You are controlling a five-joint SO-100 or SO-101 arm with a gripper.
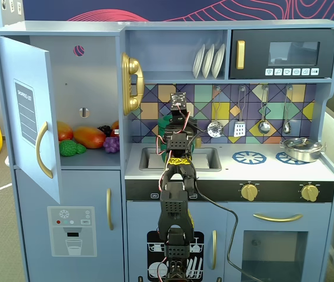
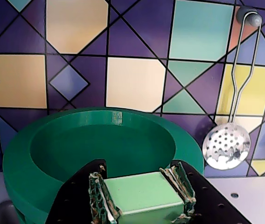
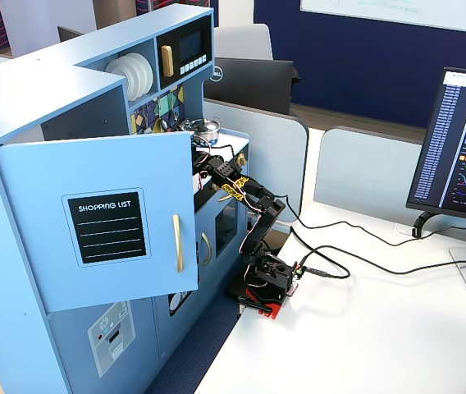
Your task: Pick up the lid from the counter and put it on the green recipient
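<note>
While the arm reaches in over the toy kitchen's worktop (image 1: 326, 171), the wrist view tells the story. Lower left to centre of that frame: the open recipient, a dark green round vessel, fills the picture, the pale green lid pinched squarely between the two black fingers of the end effector (image 2: 142, 193). Clamped on the lid, then, pads pressed against both its sides. Whether the lid is already resting on the green recipient (image 1: 164, 124) or hangs just above it, I cannot tell; in the fixed view from the front only a sliver of dark green peeks out at centre frame, beside the wrist, behind the sink (image 1: 181, 158).

Moving right in the wrist view, a slotted spoon (image 2: 226, 147) hangs on the tiled wall, close to the recipient's rim, so no sideways swing that way. Far right in the front view sits the silver pot (image 1: 301, 148), well clear.

My call: this is the placing step. Keep the lid level, centre it over the pot's mouth, lower straight down until the rim seats all round, and only then part the fingers. Release early or tilted and the lid could slide off toward the sink.
</note>
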